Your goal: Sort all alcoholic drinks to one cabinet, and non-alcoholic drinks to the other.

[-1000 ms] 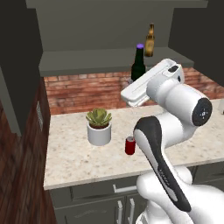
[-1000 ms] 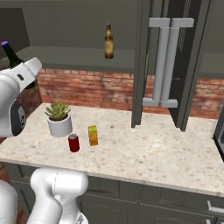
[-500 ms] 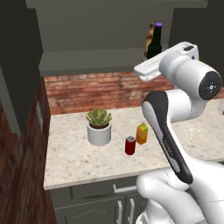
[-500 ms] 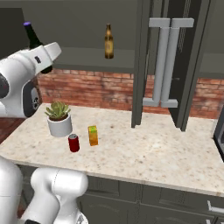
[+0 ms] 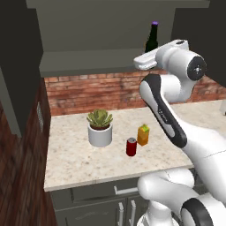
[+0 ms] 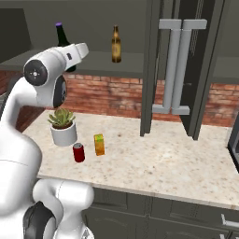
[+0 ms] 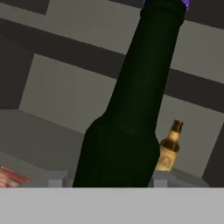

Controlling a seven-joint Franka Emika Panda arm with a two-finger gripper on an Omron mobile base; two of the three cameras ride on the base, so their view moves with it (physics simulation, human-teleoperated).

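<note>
Held the dark green bottle [image 7: 127, 127] between narrow jaws up in the open cabinet [image 5: 97, 62], amber beer bottle [image 7: 169, 146] just beyond; risked tipping either bottle if released tilted or pushed too far back.

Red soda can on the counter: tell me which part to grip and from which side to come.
Grip the red soda can around its round wall at mid-height, coming from the counter's front edge, probably level. It stands upright, and the orange juice carton stands close on one side, the potted plant behind the other.
</note>
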